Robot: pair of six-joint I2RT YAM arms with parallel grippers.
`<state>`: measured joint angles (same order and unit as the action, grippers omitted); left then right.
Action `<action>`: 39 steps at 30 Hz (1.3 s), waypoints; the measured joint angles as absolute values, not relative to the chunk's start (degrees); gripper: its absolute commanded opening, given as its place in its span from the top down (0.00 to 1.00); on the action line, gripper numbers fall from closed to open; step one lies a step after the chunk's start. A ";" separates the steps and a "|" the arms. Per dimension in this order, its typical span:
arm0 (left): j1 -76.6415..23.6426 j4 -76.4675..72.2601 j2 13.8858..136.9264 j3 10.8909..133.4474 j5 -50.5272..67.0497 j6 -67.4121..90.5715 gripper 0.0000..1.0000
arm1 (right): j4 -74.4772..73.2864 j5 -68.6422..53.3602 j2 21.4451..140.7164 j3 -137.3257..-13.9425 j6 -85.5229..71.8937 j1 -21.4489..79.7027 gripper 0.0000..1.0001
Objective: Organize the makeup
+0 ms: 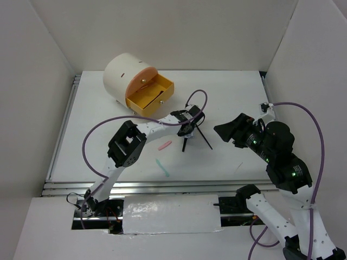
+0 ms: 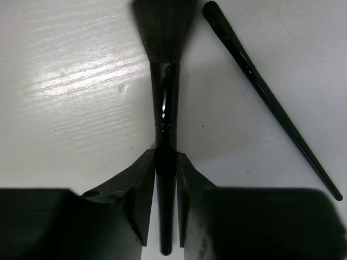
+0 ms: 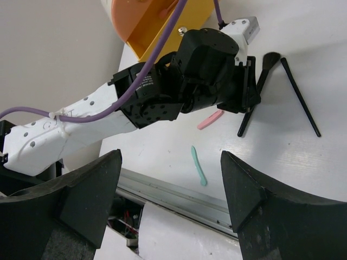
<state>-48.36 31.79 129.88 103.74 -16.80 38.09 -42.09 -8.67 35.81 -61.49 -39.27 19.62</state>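
Observation:
A black brush point(image 2: 164, 108) with a flared tip lies on the white table, and my left gripper point(image 2: 165, 156) is shut on its handle, one finger against each side. A thin black stick point(image 2: 271, 103) lies just right of it, untouched. From above, the left gripper point(image 1: 186, 131) is at mid-table over the brush point(image 1: 185, 145), with the thin stick point(image 1: 205, 138) beside it. A short pink stick point(image 1: 164, 145) and a short teal stick point(image 1: 162, 168) lie nearer the front. My right gripper point(image 1: 227, 131) hovers open, holding nothing; its view shows the teal stick point(image 3: 198, 167) between and beyond its fingers.
A cream cylindrical box point(image 1: 122, 73) stands at the back left with its orange drawer point(image 1: 150, 96) pulled open. A metal rail point(image 1: 162, 187) runs along the table's front edge. White walls close in the back and both sides.

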 measured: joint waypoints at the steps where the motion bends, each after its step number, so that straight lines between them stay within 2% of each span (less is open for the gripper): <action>1: -48.34 31.62 129.88 103.59 -16.86 38.06 0.74 | -42.09 -8.58 35.83 -61.49 -39.27 19.70 0.19; 2: -48.31 31.42 129.88 103.48 -16.86 38.06 0.87 | -42.09 -8.56 35.83 -61.49 -39.27 19.77 0.19; 5: -48.36 31.11 129.86 103.46 -16.82 37.69 1.00 | -42.06 -8.47 35.92 -61.49 -39.22 20.12 0.19; 13: -48.34 30.44 125.51 103.04 -14.57 28.67 1.00 | -42.06 -8.12 36.97 -62.08 -38.74 20.51 0.19; 20: -47.05 27.00 111.15 108.38 -17.65 10.46 1.00 | -42.04 -7.68 36.95 -62.37 -38.22 20.75 0.19; 24: -41.01 23.00 105.67 111.63 -19.22 0.99 1.00 | -42.04 -7.75 36.97 -62.37 -38.15 21.23 0.19; 30: -28.47 21.04 106.24 111.46 -19.68 -7.68 1.00 | -42.09 -7.73 37.50 -63.20 -37.80 22.33 0.19; 37: -26.24 23.24 108.31 108.97 -18.76 -12.03 1.00 | -42.06 -7.73 38.13 -64.29 -37.60 23.14 0.19; 39: -26.24 23.42 108.33 108.31 -18.04 -12.08 0.91 | -42.04 -7.73 38.33 -64.29 -37.60 23.16 0.19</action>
